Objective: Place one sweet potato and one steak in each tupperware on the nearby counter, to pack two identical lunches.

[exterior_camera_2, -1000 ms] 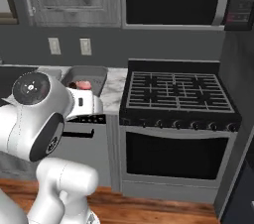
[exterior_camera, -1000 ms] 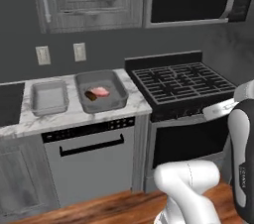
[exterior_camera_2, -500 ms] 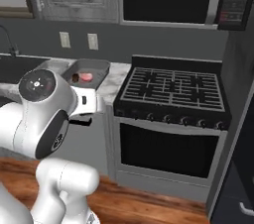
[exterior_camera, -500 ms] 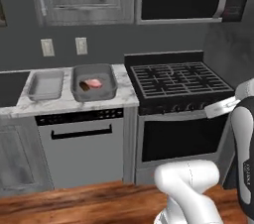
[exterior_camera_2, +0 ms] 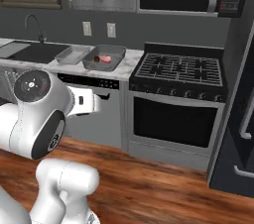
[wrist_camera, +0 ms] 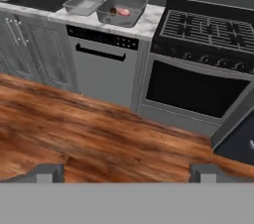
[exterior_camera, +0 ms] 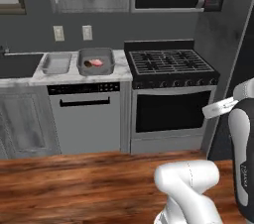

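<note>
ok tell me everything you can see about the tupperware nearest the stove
The tupperware nearest the stove is a shallow grey rectangular tray with rounded corners and sloped walls, plastic or metal by its look. It sits flat on the white marble counter above the dishwasher, close beside a second, similar tray on its sink side. Inside lie a pink-red steak and a small darker brown lump, probably a sweet potato, side by side.

Wooden floor [exterior_camera: 74,183], black stove [exterior_camera: 171,64]
</note>
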